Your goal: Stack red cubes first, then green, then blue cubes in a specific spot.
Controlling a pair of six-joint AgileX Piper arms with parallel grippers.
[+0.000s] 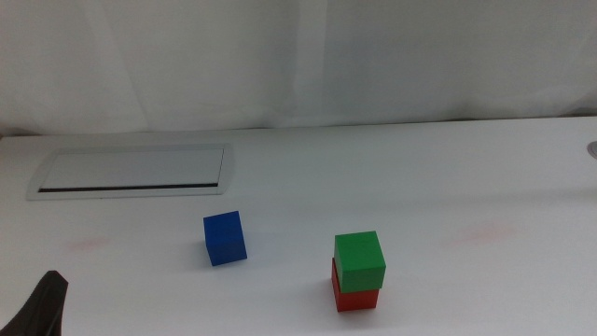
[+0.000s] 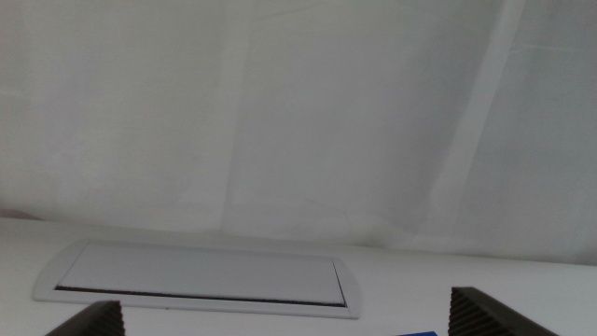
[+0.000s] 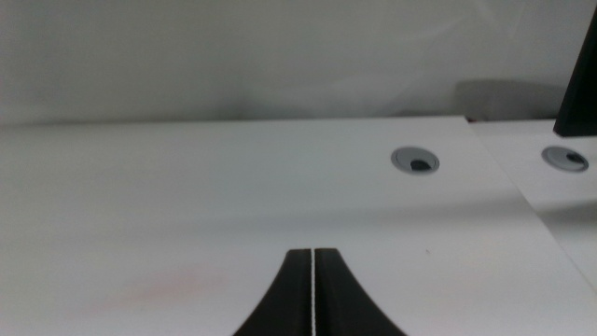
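At the table's near left corner I see my left gripper waiting with jaws spread wide, holding nothing; my right gripper is pressed closed, also holding nothing. Beyond the left gripper rests the small matte deep-blue cube, and right of it the matte green cube sits atop the matte red cube.

I am seeing a grey-framed panel lying flat on the white table, 2 round grommet holes sitting near its edge, a white curtain hanging behind
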